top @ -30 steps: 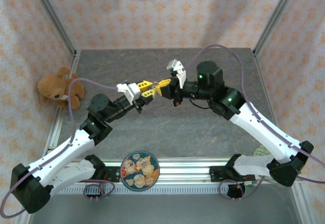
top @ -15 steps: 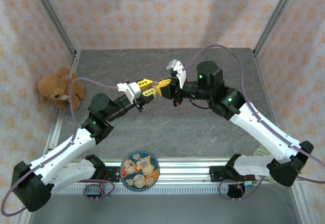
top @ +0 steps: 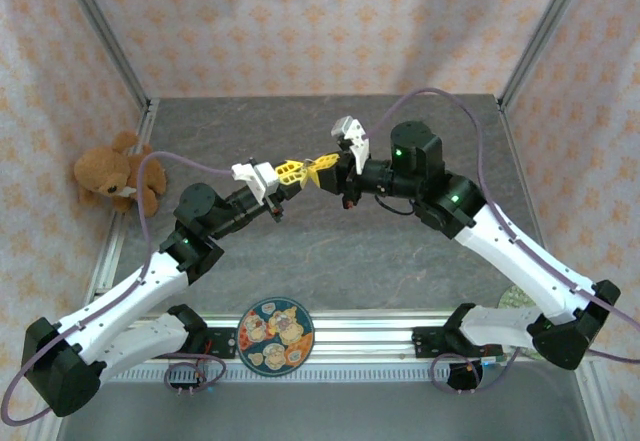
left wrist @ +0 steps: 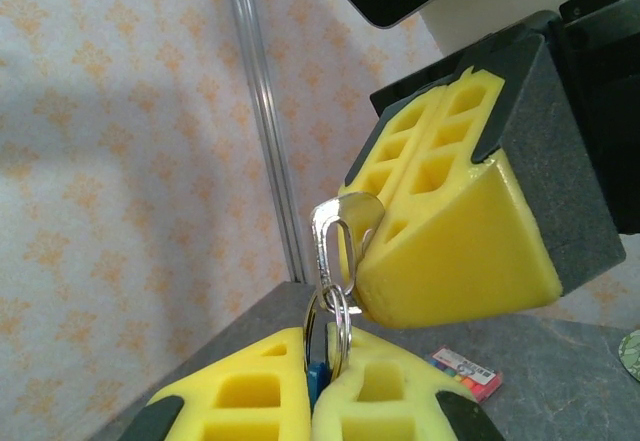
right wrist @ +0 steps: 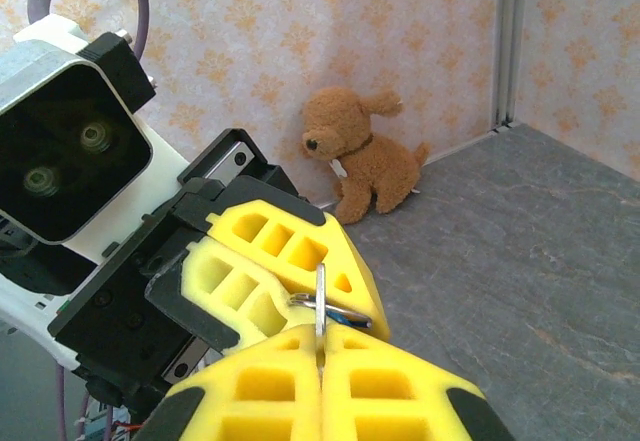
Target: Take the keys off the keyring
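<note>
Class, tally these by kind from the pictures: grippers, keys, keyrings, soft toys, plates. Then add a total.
grippers: 2, the left gripper and the right gripper
key: 1
keyring: 1
plush dog: 1
plate: 1
total: 6

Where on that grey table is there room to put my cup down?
Bare table stretches from the patterned plate up the middle, and along the back wall. It is crowded where the left hand and right hand meet, and by the plush dog.
</note>
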